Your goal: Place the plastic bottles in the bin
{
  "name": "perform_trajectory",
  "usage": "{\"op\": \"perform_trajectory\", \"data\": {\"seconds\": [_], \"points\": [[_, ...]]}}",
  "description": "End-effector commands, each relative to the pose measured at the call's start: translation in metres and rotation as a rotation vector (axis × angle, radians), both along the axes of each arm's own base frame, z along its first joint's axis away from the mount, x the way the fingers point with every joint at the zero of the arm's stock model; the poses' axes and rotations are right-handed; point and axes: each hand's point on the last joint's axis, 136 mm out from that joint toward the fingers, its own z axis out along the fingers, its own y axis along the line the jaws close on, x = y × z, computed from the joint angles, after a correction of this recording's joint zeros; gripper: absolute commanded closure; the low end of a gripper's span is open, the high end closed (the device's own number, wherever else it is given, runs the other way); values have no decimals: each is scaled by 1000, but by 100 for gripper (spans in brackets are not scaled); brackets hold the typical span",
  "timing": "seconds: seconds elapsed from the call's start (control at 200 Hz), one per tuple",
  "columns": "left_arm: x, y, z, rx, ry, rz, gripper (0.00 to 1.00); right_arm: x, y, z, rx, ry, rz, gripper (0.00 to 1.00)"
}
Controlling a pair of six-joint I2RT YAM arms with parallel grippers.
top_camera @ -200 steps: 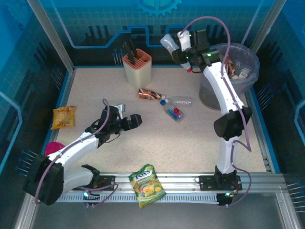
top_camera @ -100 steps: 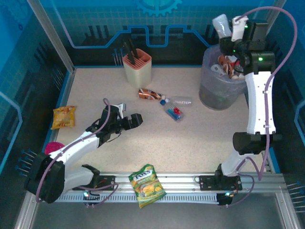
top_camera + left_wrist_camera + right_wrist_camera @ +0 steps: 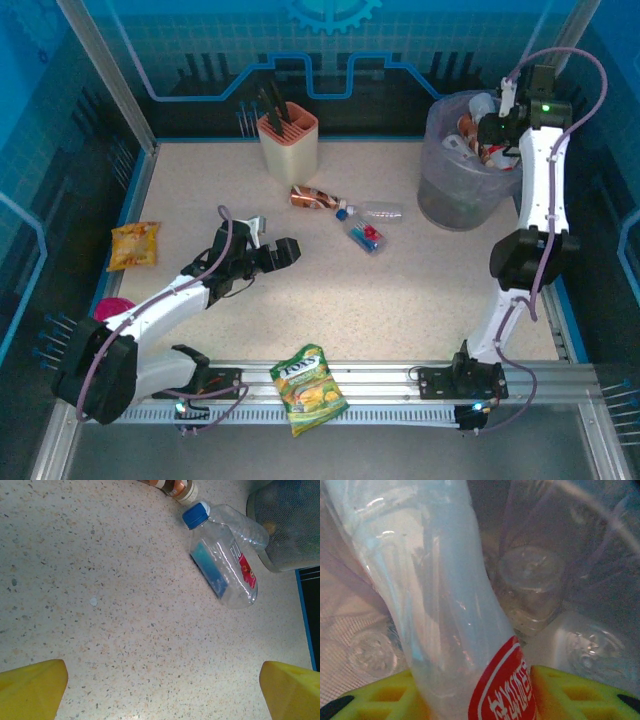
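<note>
Three bottles [image 3: 365, 236] lie mid-worktop [image 3: 400, 300]. The right claw [image 3: 477, 692] grips a clear bottle [image 3: 445, 605] inside the bin [image 3: 440, 200]. This looks like the drop step, so letting go should come next. The left claw [image 3: 283, 252] hovers wide open nearby.

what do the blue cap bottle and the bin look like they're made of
Blue-capped bottle: thin clear plastic, glossy; the tabletop shows through and highlights run along it. Bin: grey wall with a fine mesh pattern, possibly metal; its liner looks like thin translucent film.
</note>
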Motion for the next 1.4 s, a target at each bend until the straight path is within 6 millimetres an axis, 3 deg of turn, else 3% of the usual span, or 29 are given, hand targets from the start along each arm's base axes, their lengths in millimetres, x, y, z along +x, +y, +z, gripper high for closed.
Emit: {"op": "perform_trajectory", "data": {"seconds": [0.0, 0.095, 0.19, 0.41, 0.575, 0.79, 0.931, 1.131, 1.306, 1.396], "points": [[-1, 0, 0, -19, 9, 2, 1, -9, 4, -7, 57, 60, -23, 44], [-1, 1, 0, -18, 10, 4, 1, -8, 4, -15, 68, 79, -36, 34], [-1, 1, 0, -14, 9, 4, 1, -7, 6, -7, 70, 58, -30, 23], [1, -1, -2, -20, 13, 1, 1, -13, 11, 43, 56, -74, -18, 15], [1, -2, -3, -25, 13, -4, 1, -10, 13, 56, 55, -128, -6, 17], [1, -1, -1, -21, 8, -4, 1, 9, 23, 52, 87, -165, 24, 31], [0, -1, 0, -23, 7, -3, 1, 17, 44, 40, 140, -148, 75, 38], [-1, 0, -1, -17, 10, -1, 1, 22, 61, -2, 163, -57, 109, 48], [-2, 0, -1, -18, 10, -2, 1, 23, 66, -33, 160, -17, 103, 49], [-2, 0, -2, -16, 12, -1, 1, 24, 63, -38, 154, -6, 92, 49]]}}
